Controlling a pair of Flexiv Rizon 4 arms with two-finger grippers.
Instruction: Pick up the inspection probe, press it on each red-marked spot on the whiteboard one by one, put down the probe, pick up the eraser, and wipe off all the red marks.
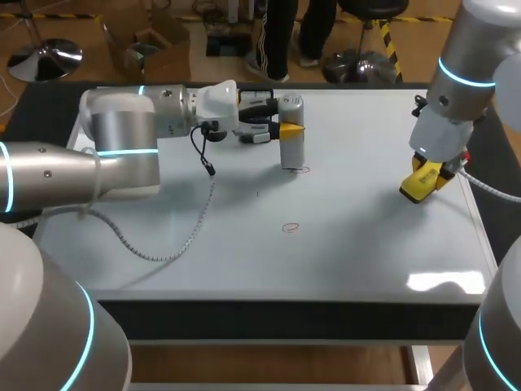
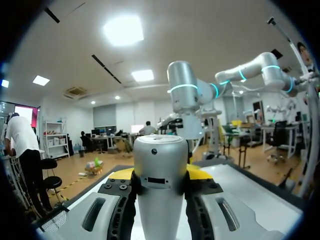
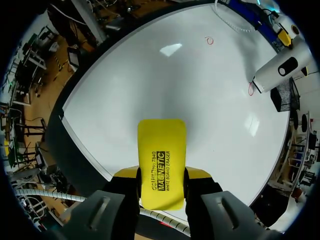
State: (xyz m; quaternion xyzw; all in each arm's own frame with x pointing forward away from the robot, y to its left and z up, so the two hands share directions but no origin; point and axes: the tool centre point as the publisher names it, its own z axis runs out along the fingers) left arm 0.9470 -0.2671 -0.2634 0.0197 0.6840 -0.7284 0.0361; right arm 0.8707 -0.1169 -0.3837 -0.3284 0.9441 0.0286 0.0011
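Observation:
A silver cylindrical probe [image 1: 291,134] stands upright on the whiteboard [image 1: 358,244], my left gripper [image 1: 281,130] shut on it from the side. Its lower end rests at the edge of a red ring mark [image 1: 302,169]. A second red ring [image 1: 291,227] lies nearer the front. In the left wrist view the probe [image 2: 160,185] fills the gap between the yellow tips. My right gripper [image 1: 425,175] hovers over the board's right side, shut on a yellow eraser [image 1: 419,186]. From the right wrist the eraser [image 3: 161,162], the probe [image 3: 280,72] and both rings [image 3: 251,89] [image 3: 210,40] show.
A grey cable [image 1: 195,220] hangs from my left arm over the board's left half. A black holder [image 1: 259,98] sits at the board's back edge behind the left gripper. The board's front edge [image 1: 285,300] borders a dark table rim.

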